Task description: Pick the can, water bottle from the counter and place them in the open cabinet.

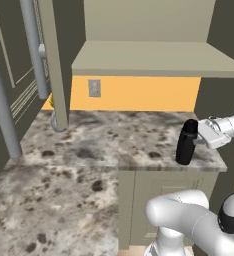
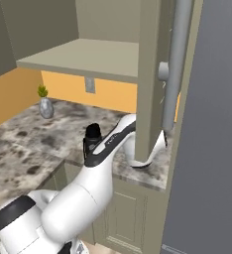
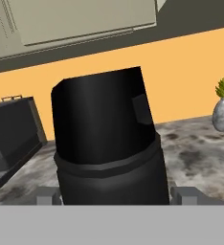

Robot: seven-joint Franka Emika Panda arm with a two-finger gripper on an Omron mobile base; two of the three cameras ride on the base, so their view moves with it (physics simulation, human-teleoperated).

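The water bottle [image 1: 186,143] is seen standing upright on the worktop [image 1: 89,150], near its front right edge, below the open cabinet [image 1: 149,57]. The claw [image 1: 199,136] is positioned level with the bottle's body, below the cap; its fingers [image 3: 185,195] are spread on either side of the bottle, and contact probably is not made, though this cannot be told for certain. A small grey vase [image 2: 46,107] with a green sprig is set well apart, by the orange wall.
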